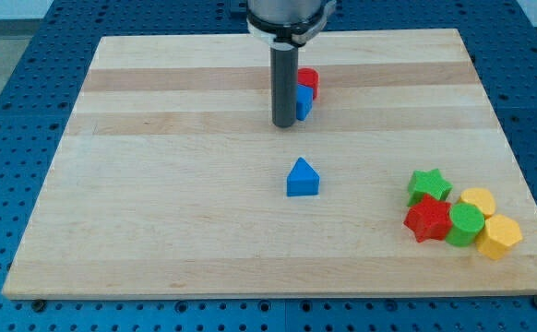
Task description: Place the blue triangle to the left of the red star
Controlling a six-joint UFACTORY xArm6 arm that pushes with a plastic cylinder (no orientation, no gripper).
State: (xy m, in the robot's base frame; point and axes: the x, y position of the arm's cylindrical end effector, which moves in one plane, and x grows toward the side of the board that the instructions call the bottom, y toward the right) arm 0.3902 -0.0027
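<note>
Wooden board (158, 184) on a blue perforated table (10, 55), single camera view. My tip (283, 124) sits in the upper middle of the board, rod coming straight down from the arm's mount at the view's top edge. It's a bare rod: nothing to open or close, nothing held. Just to the tip's right, partly hidden behind the rod, are a blue block (304, 100) and a red block (308, 80) behind it; shapes can't be made out. The rod looks to be touching or right beside the blue block, can't tell which. Blue triangle (302, 178) stands alone near the board's centre, below the tip and slightly to its right, apart from it. Red star (427, 219) is in a cluster at the lower right, well apart from the triangle, which is left of it and somewhat higher in the view. Cluster: green star (429, 185) just above the red star, green cylinder (466, 223) against the red star's right side, yellow cylinder (478, 200) above that, second yellow block (499, 237), shape unclear, at the far right near the board's edge.
</note>
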